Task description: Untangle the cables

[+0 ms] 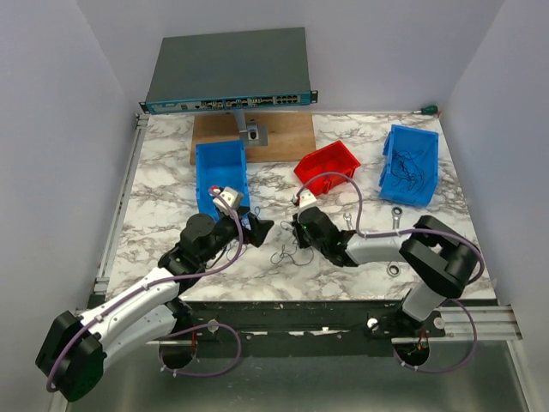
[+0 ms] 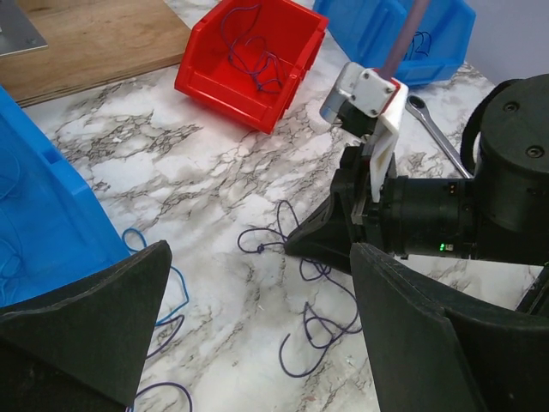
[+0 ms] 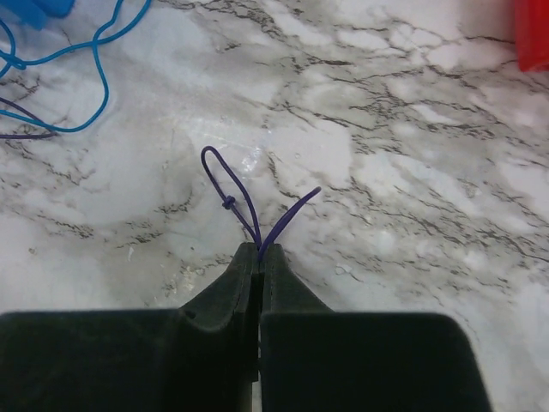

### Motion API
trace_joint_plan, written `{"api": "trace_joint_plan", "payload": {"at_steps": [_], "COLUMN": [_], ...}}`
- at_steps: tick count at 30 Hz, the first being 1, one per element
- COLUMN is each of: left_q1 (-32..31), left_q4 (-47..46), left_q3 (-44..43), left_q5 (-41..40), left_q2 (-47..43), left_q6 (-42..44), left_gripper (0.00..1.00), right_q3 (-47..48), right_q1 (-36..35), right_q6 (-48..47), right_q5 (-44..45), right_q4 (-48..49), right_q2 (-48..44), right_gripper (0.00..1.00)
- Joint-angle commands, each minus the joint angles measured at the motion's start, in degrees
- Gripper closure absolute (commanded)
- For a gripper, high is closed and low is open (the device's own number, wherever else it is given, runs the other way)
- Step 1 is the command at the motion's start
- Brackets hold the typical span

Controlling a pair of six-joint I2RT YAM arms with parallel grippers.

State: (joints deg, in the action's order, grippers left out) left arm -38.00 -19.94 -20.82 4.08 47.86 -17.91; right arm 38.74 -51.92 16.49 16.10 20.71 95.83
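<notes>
My right gripper (image 3: pixel 259 251) is clamped tight on one purple strand of the cables (image 2: pixel 310 319), mid-bench. The loops run from there toward my left gripper (image 1: pixel 257 227), which is wide open, empty and farther from the slack.

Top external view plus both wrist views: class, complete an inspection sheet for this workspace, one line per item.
Surface: marble table, flat.
Job's things: purple wire looped on the table between the arms; blue wire beside it; more wires in the red bin and right blue bin.
Clutter: wrench, left blue bin, wooden board.
Grippers: left gripper open, holding nothing; right gripper shut on the purple wire.
Cables: thick purple arm cables arch above the table.
Surroundings: white walls; network switch at the back.
</notes>
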Motion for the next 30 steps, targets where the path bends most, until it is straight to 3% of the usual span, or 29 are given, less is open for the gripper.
{"api": "trace_joint_plan", "payload": {"at_steps": [1, 8, 18, 23, 30], "left_q1": [-0.15, -0.17, -0.15, -0.17, -0.16], "left_q4": [0.13, -1.41, -1.37, -2.29, -1.85], "left_q3": [-0.02, 1.56, 3.45, 5.13, 5.09], "left_q5": [-0.55, -1.44, -6.55, -7.76, -8.43], "left_q2": [-1.57, -3.43, -7.09, -9.52, -9.69], "left_q6": [0.77, 0.69, 0.43, 0.18, 0.08], "left_gripper": [0.13, 0.13, 0.13, 0.13, 0.09], "right_q3": [-1.45, 5.29, 21.10, 26.01, 25.99], "right_q1": [-0.38, 3.06, 12.63, 17.23, 22.55], "right_q6": [-0.38, -2.31, -2.38, -1.05, 1.16], "right_q5": [5.85, 9.84, 13.01, 12.55, 14.15], "right_q4": [-0.79, -4.33, -6.36, -1.76, 13.46], "right_q2": [-6.12, -13.63, -8.91, -4.71, 3.76], "right_gripper": [0.99, 0.99, 0.99, 0.99, 0.99]}}
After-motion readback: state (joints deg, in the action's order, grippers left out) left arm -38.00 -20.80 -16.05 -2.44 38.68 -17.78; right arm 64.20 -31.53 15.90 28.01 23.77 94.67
